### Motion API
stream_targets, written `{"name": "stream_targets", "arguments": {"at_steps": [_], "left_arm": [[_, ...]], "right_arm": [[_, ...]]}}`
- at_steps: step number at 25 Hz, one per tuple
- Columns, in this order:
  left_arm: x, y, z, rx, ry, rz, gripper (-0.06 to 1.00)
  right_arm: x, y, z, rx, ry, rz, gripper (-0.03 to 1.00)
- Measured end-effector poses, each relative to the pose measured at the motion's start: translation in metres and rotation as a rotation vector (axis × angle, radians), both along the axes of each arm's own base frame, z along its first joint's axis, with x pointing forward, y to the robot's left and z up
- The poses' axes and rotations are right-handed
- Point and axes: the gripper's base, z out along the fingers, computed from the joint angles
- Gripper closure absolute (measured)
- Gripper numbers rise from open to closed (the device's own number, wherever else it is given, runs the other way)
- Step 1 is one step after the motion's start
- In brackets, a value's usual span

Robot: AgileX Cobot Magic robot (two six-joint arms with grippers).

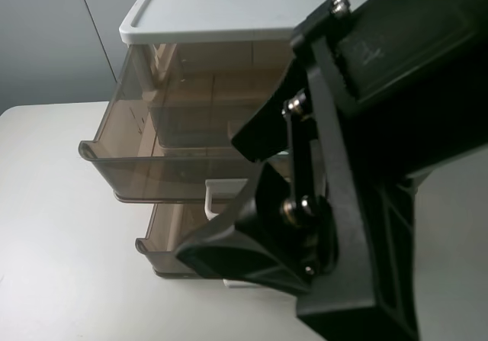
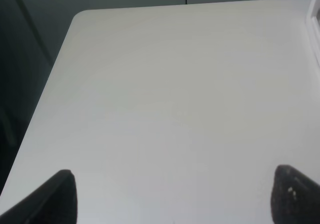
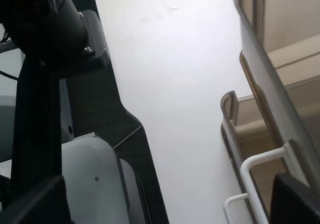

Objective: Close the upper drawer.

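The upper drawer (image 1: 145, 169) is smoky-brown translucent plastic and stands pulled well out of the white-topped drawer unit (image 1: 221, 5). Its white loop handle (image 1: 223, 191) shows on the front. In the right wrist view the drawer front (image 3: 272, 103) and its handle (image 3: 260, 164) lie close to one fingertip of my right gripper (image 3: 165, 204), which is open and holds nothing. My right arm (image 1: 366, 165) hides the drawer's right half in the high view. My left gripper (image 2: 175, 199) is open and empty over the bare table, away from the drawer.
A lower brown drawer (image 1: 164, 253) is also pulled partly out below the upper one, and it shows with its own white handle (image 3: 231, 204) in the right wrist view. The white table (image 1: 61, 226) stretches to the left. Dark arm parts (image 3: 55, 58) stand beside the table.
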Motion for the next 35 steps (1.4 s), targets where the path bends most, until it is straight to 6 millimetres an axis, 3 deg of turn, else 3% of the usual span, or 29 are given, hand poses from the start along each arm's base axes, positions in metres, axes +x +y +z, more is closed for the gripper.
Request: {"name": "stream_targets", "arguments": {"at_steps": [17, 26, 30, 35], "left_arm": [[0.0, 0.0, 0.0, 0.0, 0.0, 0.0, 0.2], [0.0, 0.0, 0.0, 0.0, 0.0, 0.0, 0.2], [0.0, 0.0, 0.0, 0.0, 0.0, 0.0, 0.2], [0.0, 0.0, 0.0, 0.0, 0.0, 0.0, 0.2]], "right_arm": [[0.024, 0.016, -0.052, -0.287, -0.068, 0.009, 0.36], [0.048, 0.008, -0.051, -0.32, -0.209, -0.096, 0.36], [0.049, 0.007, -0.049, -0.313, -0.215, -0.104, 0.36], [0.046, 0.006, -0.028, -0.256, -0.213, -0.115, 0.36]]}}
